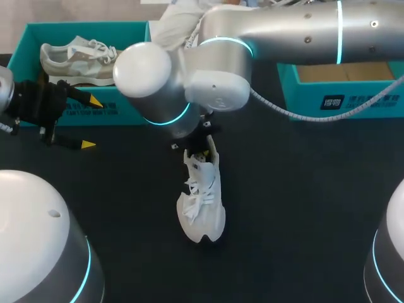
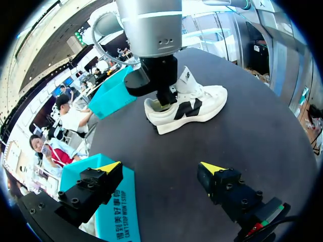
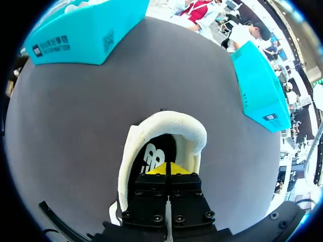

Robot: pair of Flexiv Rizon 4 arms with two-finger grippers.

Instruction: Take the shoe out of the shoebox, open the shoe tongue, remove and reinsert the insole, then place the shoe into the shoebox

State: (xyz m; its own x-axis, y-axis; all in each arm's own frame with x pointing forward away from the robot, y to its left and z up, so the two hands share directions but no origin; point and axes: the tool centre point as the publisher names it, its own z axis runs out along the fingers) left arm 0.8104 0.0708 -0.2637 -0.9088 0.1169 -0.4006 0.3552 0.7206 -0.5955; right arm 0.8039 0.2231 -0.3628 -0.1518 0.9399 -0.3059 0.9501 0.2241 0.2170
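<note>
right gripper (image 3: 166, 169) is pinched shut inside the shoe (image 1: 202, 205); left gripper (image 2: 160, 167) is wide open. the insole (image 3: 151, 157) looks thin and bendy; grab its heel edge.

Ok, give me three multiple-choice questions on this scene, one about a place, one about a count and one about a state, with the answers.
1. Where is the shoe at the right claw? A. in a shoebox B. on the table C. lifted in the air
2. How many teal shoeboxes stand on the table? A. one B. two C. three
3. How is the left claw? A. open and empty B. shut on a lace C. shut on the shoe
Answers: 1 B, it lies on the black tabletop; 2 B, one at each far side; 3 A, its fingers stand apart with nothing between them.
</note>
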